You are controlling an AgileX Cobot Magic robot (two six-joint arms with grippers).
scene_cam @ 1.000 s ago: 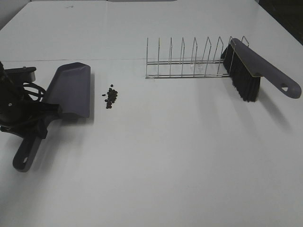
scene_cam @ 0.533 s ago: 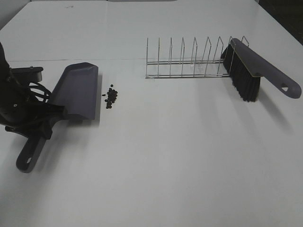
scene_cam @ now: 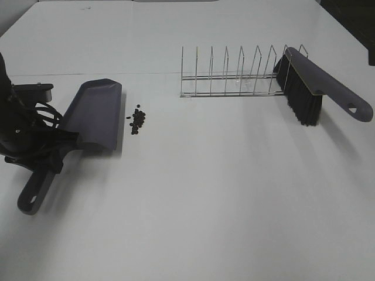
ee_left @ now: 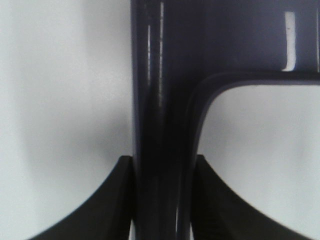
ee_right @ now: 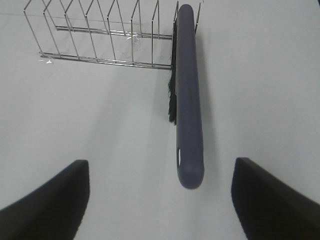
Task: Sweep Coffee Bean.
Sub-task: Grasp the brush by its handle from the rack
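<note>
The coffee bean (scene_cam: 137, 120) scatter lies as a small dark cluster on the white table. Just left of it sits the grey dustpan (scene_cam: 94, 114), its blade edge a short gap from the beans. My left gripper (scene_cam: 50, 153) is shut on the dustpan's handle (ee_left: 160, 125), which fills the space between the two fingers (ee_left: 107, 200) in the left wrist view. The grey brush (scene_cam: 316, 88) with black bristles leans at the right end of the wire rack (scene_cam: 231, 73). My right gripper (ee_right: 160, 200) stands open and empty, a little short of the brush's handle end (ee_right: 189, 100).
The wire rack (ee_right: 100, 35) with several upright dividers stands at the back of the table (scene_cam: 205, 205), right of the middle. A seam line runs across the table behind the dustpan. Only a small piece of the right arm shows at the right edge of the exterior high view.
The left gripper has carried the dustpan a little to the right, closer to the beans. Brush, rack and beans have not moved.
</note>
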